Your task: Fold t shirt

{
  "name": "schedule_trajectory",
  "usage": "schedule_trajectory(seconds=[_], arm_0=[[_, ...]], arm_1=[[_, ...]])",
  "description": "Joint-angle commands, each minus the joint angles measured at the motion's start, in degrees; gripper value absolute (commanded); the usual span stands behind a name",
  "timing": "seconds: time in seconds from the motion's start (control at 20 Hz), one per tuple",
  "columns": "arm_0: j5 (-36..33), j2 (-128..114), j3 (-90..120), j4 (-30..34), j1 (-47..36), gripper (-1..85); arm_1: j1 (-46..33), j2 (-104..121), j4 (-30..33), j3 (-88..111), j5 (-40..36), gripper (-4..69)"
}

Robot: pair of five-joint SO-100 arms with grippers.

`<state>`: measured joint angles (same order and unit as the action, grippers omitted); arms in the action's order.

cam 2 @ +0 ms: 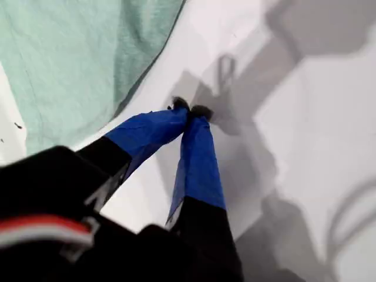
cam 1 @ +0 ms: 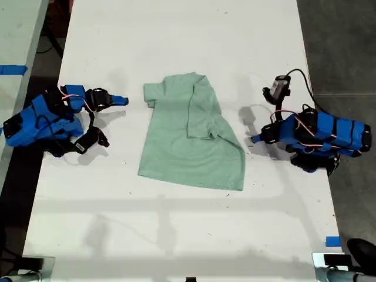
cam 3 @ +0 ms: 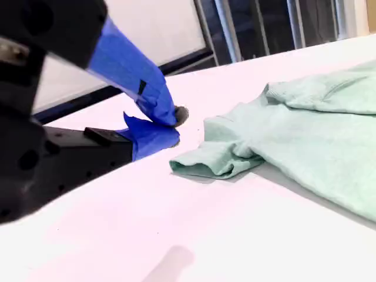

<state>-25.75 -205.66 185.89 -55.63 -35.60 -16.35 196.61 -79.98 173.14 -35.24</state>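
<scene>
T shirt (cam 1: 191, 138) lies flat near the middle of the white table (cam 1: 176, 35), mint green and plain, collar toward the far edge and hem toward the near edge as the exterior view shows it. One side is already folded in: the sleeve and flank on the exterior view's right are turned over onto the body, leaving a long diagonal edge running down to the hem corner. The other sleeve (cam 3: 205, 161) sticks out unfolded toward the exterior view's left, its cuff a little rumpled on the table.

My first gripper (cam 2: 189, 110) rests near the table's edge at the exterior view's right, its blue-taped fingers (cam 2: 197, 158) drawn together until the black tips meet, with nothing between them. It sits just off the folded diagonal edge of the cloth, near but not touching it.

My second gripper (cam 3: 170, 124) is at the opposite side, near the table's edge at the exterior view's left. Its blue tips are closed against each other and hold nothing. It points toward the loose sleeve and stands apart from it, with bare table between.

Both arms are low over the table, one on each side of the t shirt.
</scene>
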Motion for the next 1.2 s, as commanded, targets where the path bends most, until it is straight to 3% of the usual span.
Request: schedule_trajectory(seconds=[0.0,1.15], arm_0=[[0.35,-0.44,0.97,0.18,0.79,-0.3],[0.18,-0.44,1.05,0.26,0.97,-0.3]], arm_1=[[-2.81,4.04,2.37,3.34,-2.37,1.1],[-2.46,4.13,0.79,3.43,0.97,1.0]])
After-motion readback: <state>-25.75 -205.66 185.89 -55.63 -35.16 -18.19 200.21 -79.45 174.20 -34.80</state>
